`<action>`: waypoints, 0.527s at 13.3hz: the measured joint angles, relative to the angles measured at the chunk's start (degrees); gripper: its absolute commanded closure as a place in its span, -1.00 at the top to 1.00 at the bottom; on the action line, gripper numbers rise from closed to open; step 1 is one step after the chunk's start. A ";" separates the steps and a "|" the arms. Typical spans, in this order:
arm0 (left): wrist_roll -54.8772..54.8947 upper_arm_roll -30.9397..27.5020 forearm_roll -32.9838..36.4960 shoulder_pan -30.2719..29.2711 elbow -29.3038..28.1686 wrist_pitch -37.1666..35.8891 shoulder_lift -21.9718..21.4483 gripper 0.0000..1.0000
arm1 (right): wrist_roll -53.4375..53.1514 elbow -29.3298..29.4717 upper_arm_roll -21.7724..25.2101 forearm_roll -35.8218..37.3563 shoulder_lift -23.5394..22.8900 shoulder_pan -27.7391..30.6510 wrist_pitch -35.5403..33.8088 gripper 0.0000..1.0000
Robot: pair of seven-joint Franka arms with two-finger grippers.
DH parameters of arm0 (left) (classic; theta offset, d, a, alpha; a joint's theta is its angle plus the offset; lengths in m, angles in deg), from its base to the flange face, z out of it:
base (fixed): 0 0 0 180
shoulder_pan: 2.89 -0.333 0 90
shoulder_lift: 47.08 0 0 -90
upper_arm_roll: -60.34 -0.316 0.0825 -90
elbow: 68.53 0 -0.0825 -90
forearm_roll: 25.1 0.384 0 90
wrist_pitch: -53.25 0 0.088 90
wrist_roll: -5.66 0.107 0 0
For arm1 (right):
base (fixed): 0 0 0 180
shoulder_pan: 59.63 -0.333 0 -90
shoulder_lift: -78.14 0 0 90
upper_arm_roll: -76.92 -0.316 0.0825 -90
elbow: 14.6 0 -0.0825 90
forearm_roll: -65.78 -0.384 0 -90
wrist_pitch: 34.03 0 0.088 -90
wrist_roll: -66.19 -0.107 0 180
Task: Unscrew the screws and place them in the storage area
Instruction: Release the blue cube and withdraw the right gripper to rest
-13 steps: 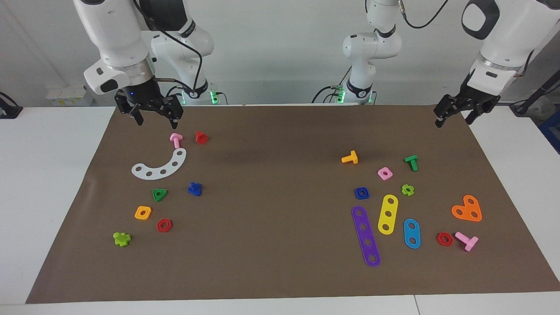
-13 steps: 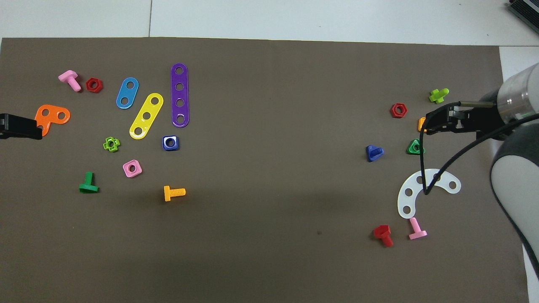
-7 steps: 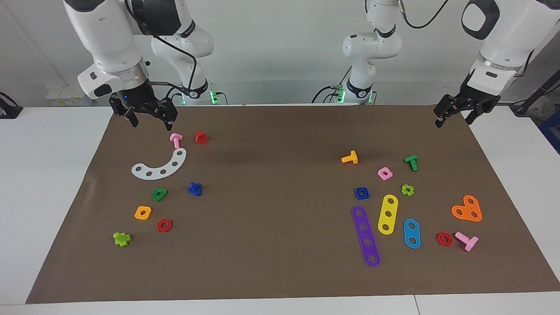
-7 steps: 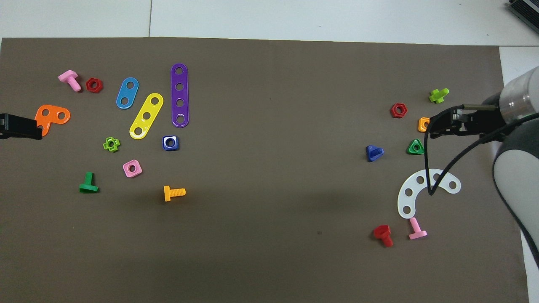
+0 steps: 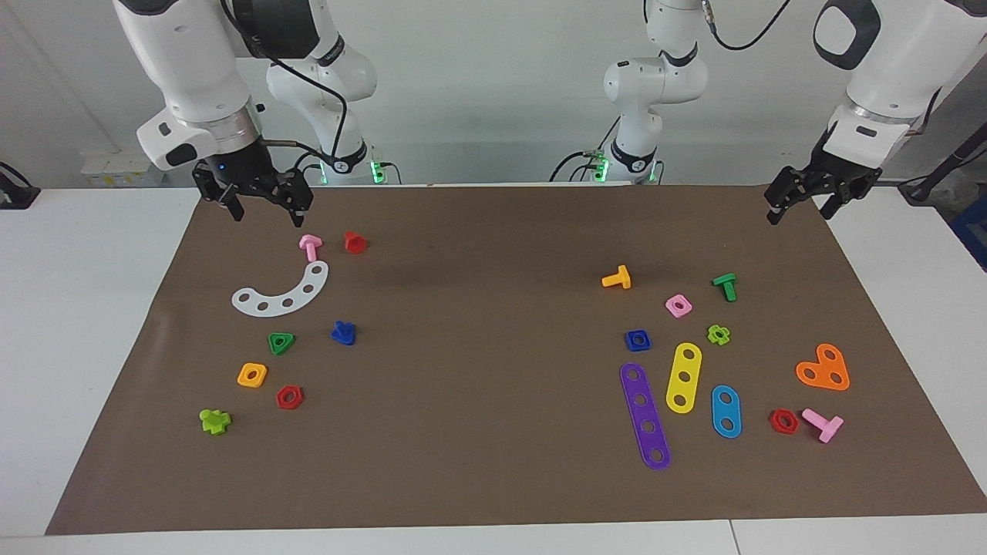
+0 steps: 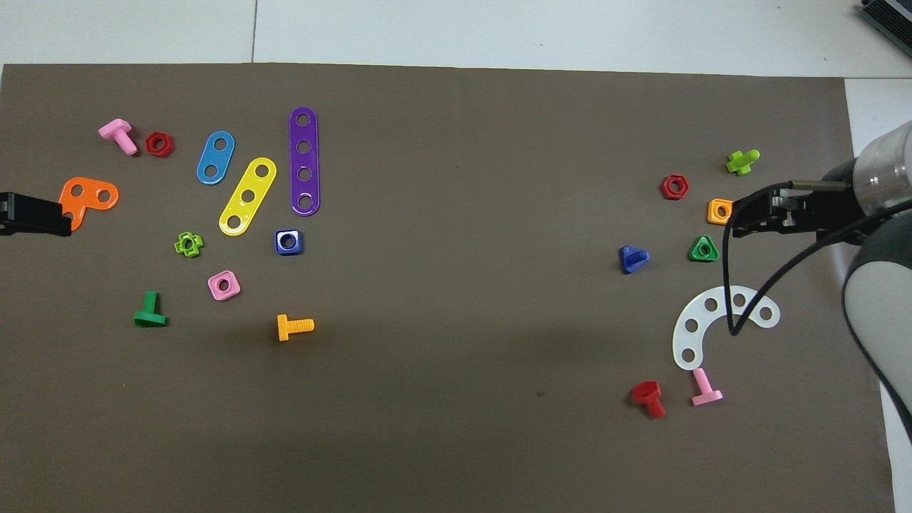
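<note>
Nuts (green, orange) near blue screw; both hands seemingly apart, empty.

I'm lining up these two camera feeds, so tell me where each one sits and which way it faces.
Facing view: high across the table, looking at the robots; shows both arms cut off at the top, right gripper and left gripper raised, open.
Overhead view: above the robots' end, looking steeply down; shows the right arm's wrist, only the left gripper's tip.
Shared: brown paper mat, white curved five-hole plastic strip, small blue plastic screw, half a turn apart.
</note>
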 measured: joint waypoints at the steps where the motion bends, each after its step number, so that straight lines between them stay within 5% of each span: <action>1: -0.02 0.07 0.00 0.05 0.00 -0.02 0.00 1.00 | 0.00 -0.89 0.00 0.00 0.71 0.00 0.20 1.00; 7: 0.33 1.42 0.02 3.62 1.31 0.81 0.01 1.00 | 0.00 -4.20 -0.05 0.00 2.80 0.00 1.70 1.00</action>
